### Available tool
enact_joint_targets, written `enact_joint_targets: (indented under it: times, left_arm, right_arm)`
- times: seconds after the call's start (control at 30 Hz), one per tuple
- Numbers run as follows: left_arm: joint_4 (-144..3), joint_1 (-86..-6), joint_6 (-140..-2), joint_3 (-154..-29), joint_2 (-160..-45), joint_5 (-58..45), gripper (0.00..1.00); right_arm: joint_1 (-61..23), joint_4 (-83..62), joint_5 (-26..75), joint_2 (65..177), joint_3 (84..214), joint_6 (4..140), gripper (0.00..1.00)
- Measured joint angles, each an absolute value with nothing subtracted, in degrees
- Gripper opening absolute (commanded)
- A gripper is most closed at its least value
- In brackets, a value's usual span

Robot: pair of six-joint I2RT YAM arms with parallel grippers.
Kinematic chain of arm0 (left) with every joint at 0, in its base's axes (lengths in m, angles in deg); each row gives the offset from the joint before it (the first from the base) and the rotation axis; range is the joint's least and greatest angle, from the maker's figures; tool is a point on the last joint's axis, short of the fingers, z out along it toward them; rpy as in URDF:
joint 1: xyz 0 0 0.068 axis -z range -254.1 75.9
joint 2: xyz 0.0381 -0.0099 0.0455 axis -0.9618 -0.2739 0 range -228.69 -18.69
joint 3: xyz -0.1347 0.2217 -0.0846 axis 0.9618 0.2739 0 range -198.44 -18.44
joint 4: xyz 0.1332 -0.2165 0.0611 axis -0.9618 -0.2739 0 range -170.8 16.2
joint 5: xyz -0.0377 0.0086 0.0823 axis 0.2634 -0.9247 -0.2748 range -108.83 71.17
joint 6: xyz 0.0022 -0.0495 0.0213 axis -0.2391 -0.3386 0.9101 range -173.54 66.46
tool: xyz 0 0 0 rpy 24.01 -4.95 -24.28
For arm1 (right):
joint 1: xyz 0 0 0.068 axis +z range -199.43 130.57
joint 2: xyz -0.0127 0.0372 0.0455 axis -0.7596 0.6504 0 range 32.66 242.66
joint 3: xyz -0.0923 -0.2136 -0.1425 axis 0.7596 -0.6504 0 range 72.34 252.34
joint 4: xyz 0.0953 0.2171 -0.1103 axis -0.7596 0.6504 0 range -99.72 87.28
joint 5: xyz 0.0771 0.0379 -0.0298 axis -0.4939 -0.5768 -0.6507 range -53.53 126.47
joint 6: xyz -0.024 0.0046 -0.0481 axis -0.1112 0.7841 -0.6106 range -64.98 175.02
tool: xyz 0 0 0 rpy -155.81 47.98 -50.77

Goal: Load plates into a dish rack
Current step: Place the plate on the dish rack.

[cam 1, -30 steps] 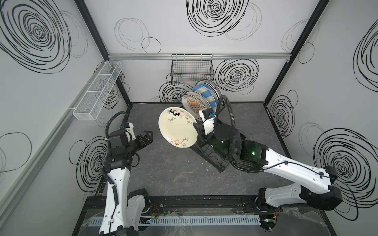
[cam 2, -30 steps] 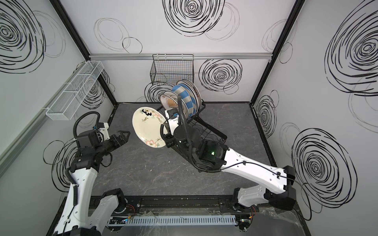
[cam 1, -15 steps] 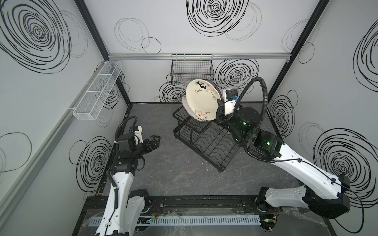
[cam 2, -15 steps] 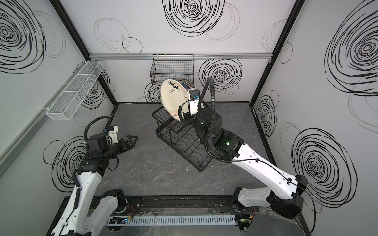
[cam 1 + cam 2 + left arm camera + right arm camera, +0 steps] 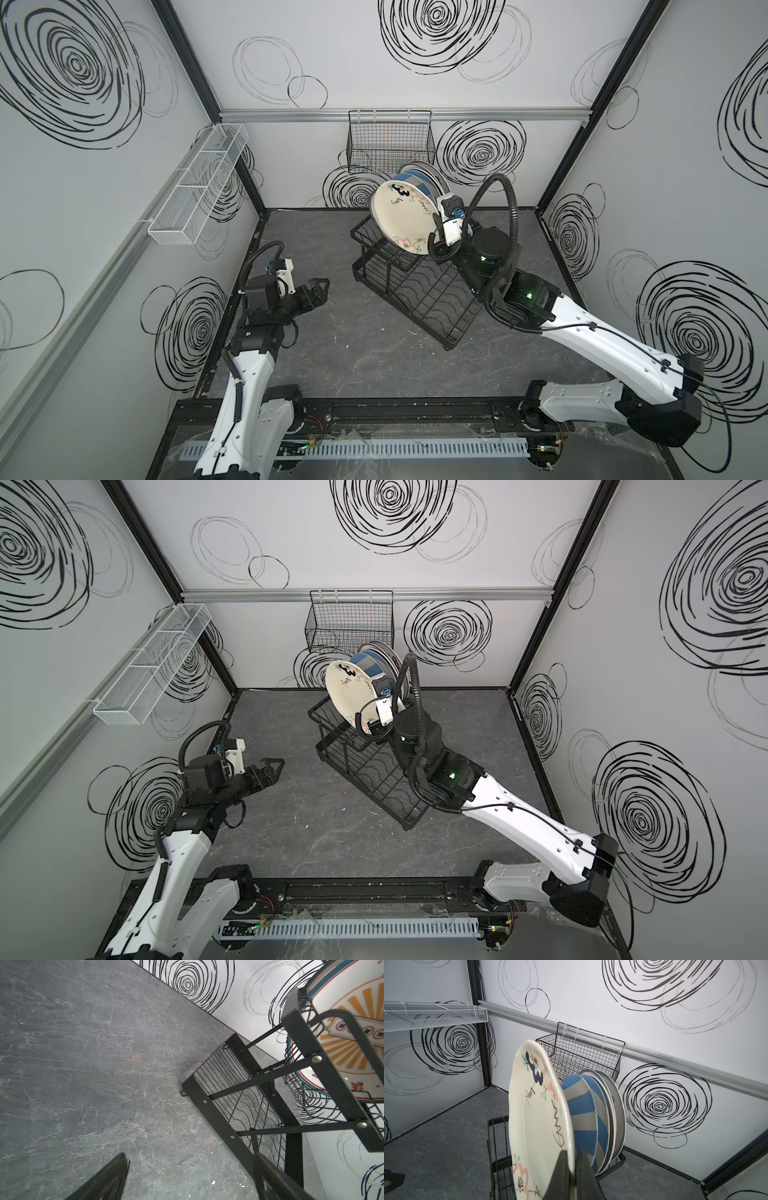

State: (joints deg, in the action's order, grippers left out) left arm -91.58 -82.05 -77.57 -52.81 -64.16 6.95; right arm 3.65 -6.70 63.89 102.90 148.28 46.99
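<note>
The right jaws are pinched tight on the rim of the cream plate with script (image 5: 401, 216), gripping its lower near edge; the right wrist view shows one finger (image 5: 560, 1174) on the painted face and the other behind it. The right arm (image 5: 582, 332) reaches in from the near right and holds that plate upright over the raised upper basket of the dish rack (image 5: 419, 291), at the rack's far end. The plate stands just beside the orange sunburst plate, the front one in a row of plates already standing on edge in that basket. I cannot tell whether the cream plate's bottom edge touches the wires. The rack's longer lower tray with wavy slots runs toward the near right on the dark desk (image 5: 353, 365). The left jaws are spread wide and hold nothing, hovering above the desk on the left, well apart from the rack. In the left wrist view, I see the orange sunburst plate (image 5: 349, 1022) behind the basket frame.
</note>
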Motion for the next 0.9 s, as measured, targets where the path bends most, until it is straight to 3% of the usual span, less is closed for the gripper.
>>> enact_joint_targets:
  times: [0.9]
  left_arm:
    - [-90.3,-82.0,-77.6,-52.5,-64.4,6.8,0.96]
  right_arm:
    - [6.9,-10.7,69.9,107.4,147.6,42.2,0.0]
